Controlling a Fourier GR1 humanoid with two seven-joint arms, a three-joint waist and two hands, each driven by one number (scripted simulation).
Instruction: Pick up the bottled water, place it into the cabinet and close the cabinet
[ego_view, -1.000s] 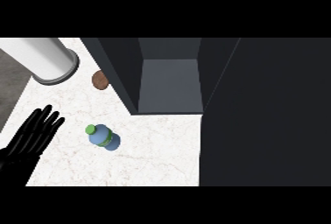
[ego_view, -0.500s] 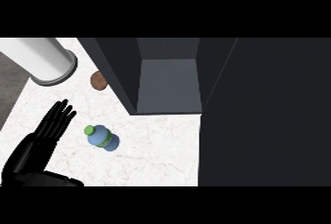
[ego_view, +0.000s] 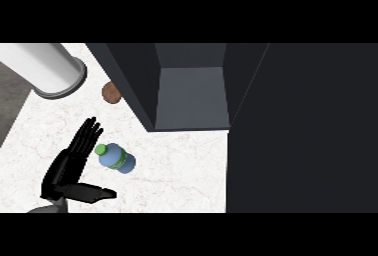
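None of three steps done | bottled water (ego_view: 116, 158) stands on bench (ego_view: 177, 170), near open cabinet (ego_view: 190, 95), not lifted | my left hand (ego_view: 70, 165) just beside it, fingers straight and wide, thumb out | right hand unseen | left: grasp, place, close door

The counter (ego_view: 184, 170) is white marble with faint grey-brown veining. On it the water bottle (ego_view: 117, 158) is pale blue with a green cap. The hand (ego_view: 70, 162) at lower left is black. The cabinet (ego_view: 192, 90) is dark slate grey — its inside a lighter blue-grey. At upper left a cylinder (ego_view: 44, 67) is white with a grey rim; a small round thing (ego_view: 111, 92) beside the cabinet is reddish brown.
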